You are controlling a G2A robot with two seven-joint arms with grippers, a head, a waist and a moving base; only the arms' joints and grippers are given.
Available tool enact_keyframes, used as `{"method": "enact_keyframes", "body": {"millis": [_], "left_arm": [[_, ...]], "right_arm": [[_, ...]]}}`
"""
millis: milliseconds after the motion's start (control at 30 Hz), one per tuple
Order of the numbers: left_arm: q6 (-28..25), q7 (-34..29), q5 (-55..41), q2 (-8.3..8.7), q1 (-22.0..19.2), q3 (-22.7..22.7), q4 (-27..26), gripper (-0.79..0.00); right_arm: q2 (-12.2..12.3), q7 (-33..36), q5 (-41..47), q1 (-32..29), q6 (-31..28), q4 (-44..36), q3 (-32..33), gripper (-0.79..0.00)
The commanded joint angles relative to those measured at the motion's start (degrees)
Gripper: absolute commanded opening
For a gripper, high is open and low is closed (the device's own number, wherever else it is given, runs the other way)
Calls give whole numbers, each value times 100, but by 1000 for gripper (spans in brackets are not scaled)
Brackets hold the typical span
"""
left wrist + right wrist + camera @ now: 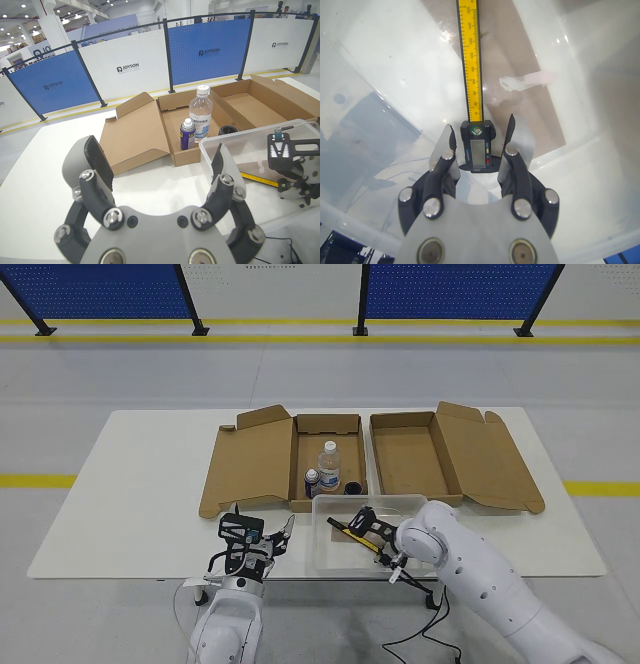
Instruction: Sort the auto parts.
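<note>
Table (110, 494) before blue-white fence panels (207, 52)

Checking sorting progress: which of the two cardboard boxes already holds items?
The left cardboard box: a clear bottle, a blue spray can and a small black cylinder stand inside. The right cardboard box shows only its bare floor.
</note>
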Motion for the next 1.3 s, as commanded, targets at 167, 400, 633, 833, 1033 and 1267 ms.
{"method": "enact_keyframes", "body": {"millis": [167, 400, 633, 833, 1033, 1267], "left_arm": [[0, 0, 0, 0, 0, 0, 0, 0], [0, 0, 0, 0, 0, 0, 0, 0], [0, 0, 0, 0, 0, 0, 0, 0], [0, 0, 0, 0, 0, 0, 0, 0], [0, 0, 0, 0, 0, 0, 0, 0], [0, 0, 0, 0, 0, 0, 0, 0]], "right_arm": [[-29, -15, -1, 25, -24, 112, -29, -425], [-49, -25, 6, 54, -37, 168, -24, -474], [-58, -31, 36, 75, -58, 165, 17, -785], [-41, -79, 39, 60, -68, 94, 116, -785], [13, -95, 62, -7, -53, -182, 322, -785], [115, -121, 51, -167, -32, -610, 669, -785]]}}
